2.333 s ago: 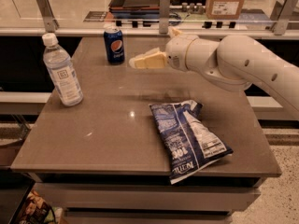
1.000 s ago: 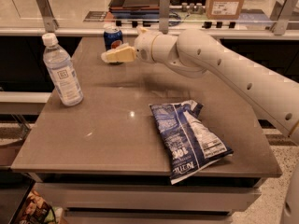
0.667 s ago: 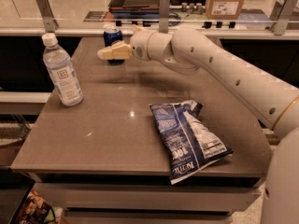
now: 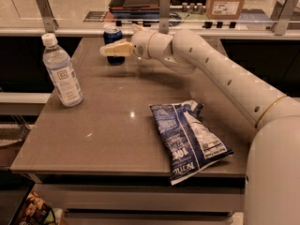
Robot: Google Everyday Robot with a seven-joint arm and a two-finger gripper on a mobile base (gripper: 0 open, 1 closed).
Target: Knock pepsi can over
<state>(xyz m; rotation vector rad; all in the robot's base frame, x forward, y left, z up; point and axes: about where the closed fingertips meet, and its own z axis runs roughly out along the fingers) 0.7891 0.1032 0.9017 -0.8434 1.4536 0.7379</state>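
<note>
Pepsi can [image 4: 113, 34] is standing upright at the far edge of the table [image 4: 108, 135], a little left of the middle, with its silver top and dark-blue side showing. The brown table is filling most of the view and is reflecting small spots of light on its surface. The white arm [image 4: 225, 78] is reaching in from the near right corner and stretching across to the far left, its wide body tapering toward the wrist. The blue-and-white chip bag [image 4: 190, 139] is lying flat on the near right part of the table, under the arm's span and well apart from the can. The clear water bottle [image 4: 61, 74], white cap on, is standing upright at the left side, well apart from the bag and nearer than the can. The gripper [image 4: 112, 49], pale tan, is pointing left right in front of the can and is covering its middle. Contact between the two cannot be told from here, but the gripper is wide open.
</note>
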